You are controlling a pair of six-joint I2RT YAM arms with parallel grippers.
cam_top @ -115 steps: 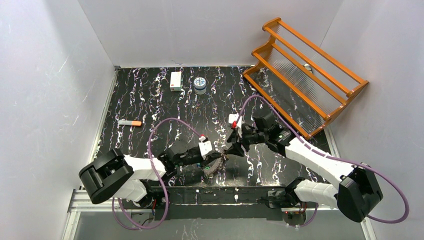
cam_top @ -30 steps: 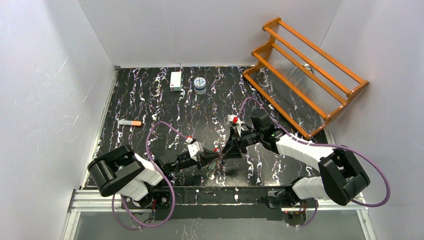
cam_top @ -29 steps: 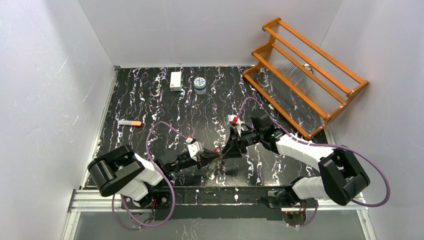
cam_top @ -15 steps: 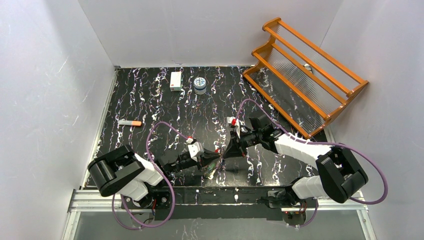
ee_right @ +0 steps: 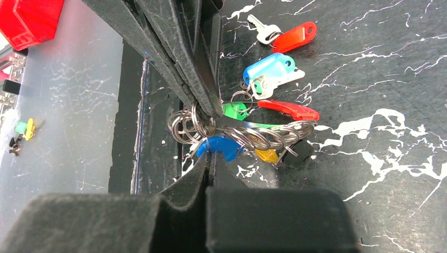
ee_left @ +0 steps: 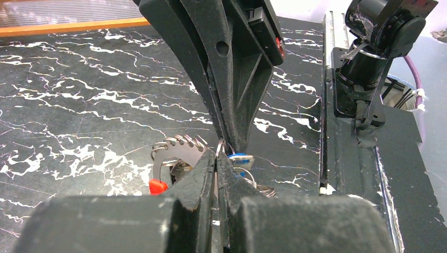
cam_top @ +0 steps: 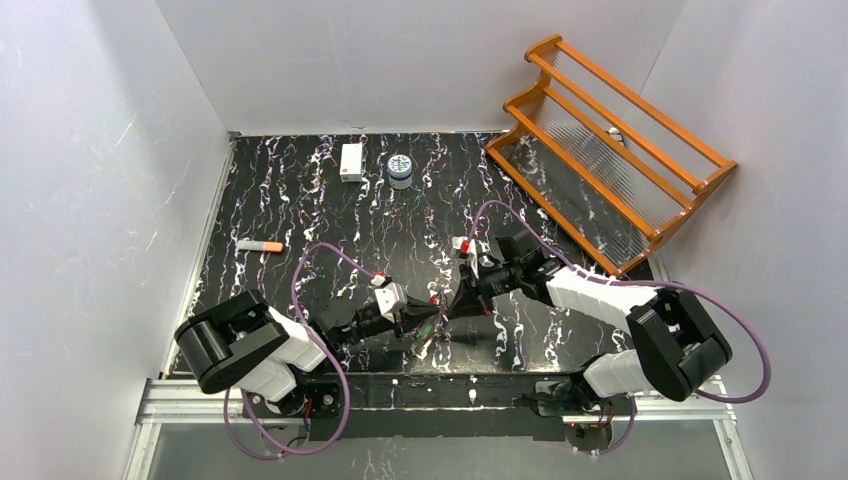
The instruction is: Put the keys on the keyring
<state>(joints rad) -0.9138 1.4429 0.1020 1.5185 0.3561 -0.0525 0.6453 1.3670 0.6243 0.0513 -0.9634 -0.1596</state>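
Standing by the rig, and both arms are nose to nose low over the near edge of the table [cam_top: 300,200], just in front of their own bases. The left gripper [ee_left: 217,158] is pinched tight with a thin loop of the keyring [ee_right: 185,126] poking out at its tips. I read that as an anchor, so the ring can't skate around on that slick marbled top. The bunch of keys [ee_right: 289,110] on it fans out to one side, red, green and yellow caps, which leaves the ring side open to work on. The right gripper [ee_right: 211,158] comes in from the opposite side, fingers squeezed fully together right at a blue-capped key [ee_right: 219,147]. I honestly can't tell if it has any metal between them or has just closed beside it. My guess is it's trying to pry or feed something at the coil. A red-capped key [ee_right: 295,35] and a light blue key [ee_right: 269,67] lie apart from the bunch, so I'd say those two aren't on the ring yet.
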